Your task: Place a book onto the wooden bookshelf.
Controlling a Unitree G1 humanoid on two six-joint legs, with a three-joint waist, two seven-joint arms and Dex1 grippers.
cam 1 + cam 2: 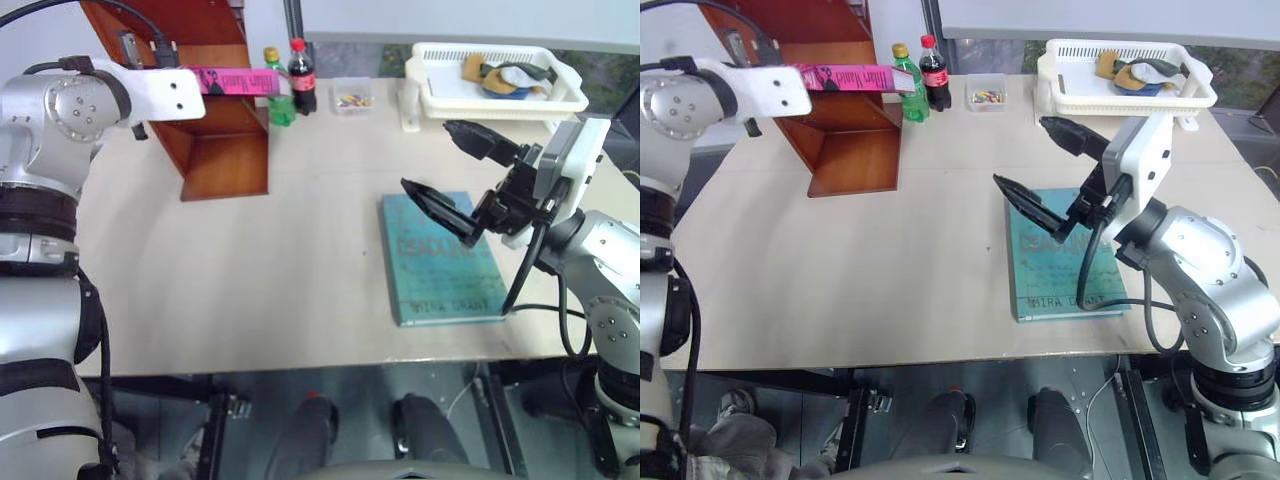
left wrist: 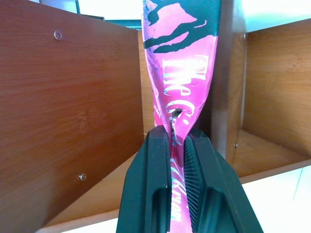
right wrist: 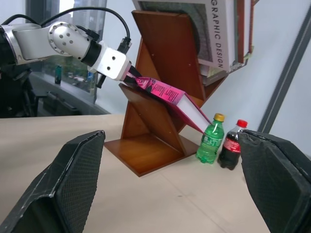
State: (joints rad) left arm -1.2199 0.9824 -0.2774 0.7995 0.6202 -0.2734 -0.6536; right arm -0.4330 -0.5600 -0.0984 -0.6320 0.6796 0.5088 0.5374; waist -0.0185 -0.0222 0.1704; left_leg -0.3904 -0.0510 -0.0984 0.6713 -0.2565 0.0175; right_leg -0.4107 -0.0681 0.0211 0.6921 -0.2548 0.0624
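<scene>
Two arms were raised over the table, each in a different pose. On the left, the arm reached forward toward the far left corner, its white wrist roughly level, and the left claw was pinched tight on the pink book at one end. In the left wrist view the two black fingers pressed the cover flat between them, the paperback bending slightly just above the grip. Held this way, the book stuck out from the wrist to the right, toward the wooden bookshelf, its free end near the green bottle. From the right wrist view it slanted downward toward that bottle, crossing the shelf's slanted side panel; whether it touched the wood could not be told.

On the right, the arm was bent at the elbow with the wrist lifted above the near right part of the table, the right claw pointing toward the left and far side. Its fingers stood spread wide apart with nothing between them. Below it a teal book lay flat on the table.

A cola bottle stood just beside the green one, and a white basket sat at the far right.
</scene>
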